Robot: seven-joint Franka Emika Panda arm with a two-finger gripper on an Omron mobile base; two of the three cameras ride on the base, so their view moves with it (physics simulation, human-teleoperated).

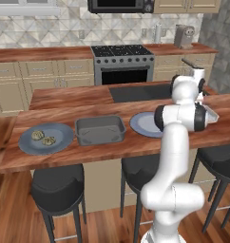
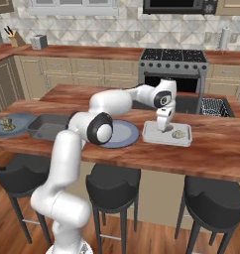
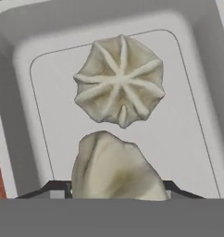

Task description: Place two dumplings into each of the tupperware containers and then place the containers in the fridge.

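Hand view: the fingers [image 3: 117,187] grip a dumpling [image 3: 116,166] low inside the tray [image 3: 197,55], beside another dumpling [image 3: 119,79]. The tray sits on the worktop [image 2: 216,149].

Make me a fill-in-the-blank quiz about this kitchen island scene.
1. The round blue-grey plate at the island's far left holds ___ dumplings.
2. The pale translucent rectangular container already has ___ pleated beige dumpling lying in it.
3. The gripper hangs over the ___.
4. The deep dark grey pan sits between two round ___.

Answers: two; one; container; plates
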